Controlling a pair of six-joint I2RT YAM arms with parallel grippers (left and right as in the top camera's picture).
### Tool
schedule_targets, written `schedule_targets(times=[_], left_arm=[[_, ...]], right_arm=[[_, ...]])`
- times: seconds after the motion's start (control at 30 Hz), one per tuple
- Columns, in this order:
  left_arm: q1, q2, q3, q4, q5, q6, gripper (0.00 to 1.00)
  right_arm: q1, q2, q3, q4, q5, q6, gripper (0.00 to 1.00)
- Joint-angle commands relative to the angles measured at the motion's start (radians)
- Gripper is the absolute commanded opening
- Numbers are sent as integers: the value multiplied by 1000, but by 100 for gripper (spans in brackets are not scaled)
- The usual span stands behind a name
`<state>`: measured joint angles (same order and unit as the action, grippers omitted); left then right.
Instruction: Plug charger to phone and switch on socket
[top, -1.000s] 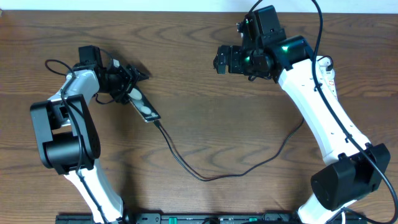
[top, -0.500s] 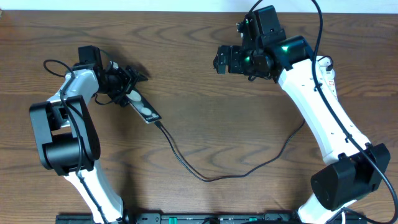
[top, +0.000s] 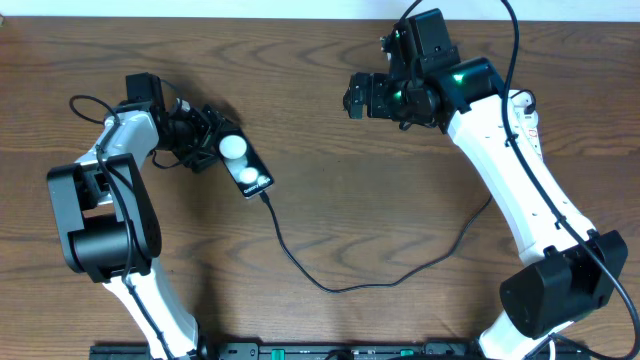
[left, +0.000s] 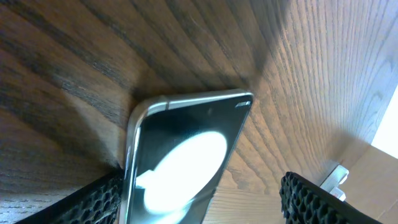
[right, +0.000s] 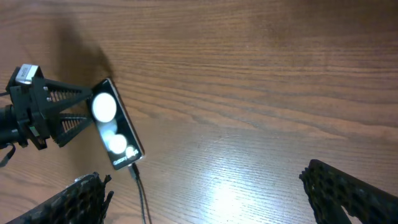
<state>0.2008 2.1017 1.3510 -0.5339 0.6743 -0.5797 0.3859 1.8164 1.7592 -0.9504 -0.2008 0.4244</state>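
Phone (top: 246, 166) end inside wide-open left hand (top: 215, 142), right hand (top: 350, 97) open, well apart

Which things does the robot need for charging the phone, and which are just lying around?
For the job: phone; charger; socket, mostly hidden under the right arm.
Just lying about: black robot cable beside the left arm; black rail along the near table edge.

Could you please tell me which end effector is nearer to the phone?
Left. The left end effector sits at the phone, a finger on either side of its end; the right end effector hangs well off to its right.
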Motion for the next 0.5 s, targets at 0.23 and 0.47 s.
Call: schedule_targets(times=[0.23,0.47], left_arm=[[23,198,-142,-84,-450,11,85],[24,144,-111,-95,-486,87,85]], right_arm=[[9,-29,19,-3,11,0,99],[9,-29,19,-5,11,-8,99]])
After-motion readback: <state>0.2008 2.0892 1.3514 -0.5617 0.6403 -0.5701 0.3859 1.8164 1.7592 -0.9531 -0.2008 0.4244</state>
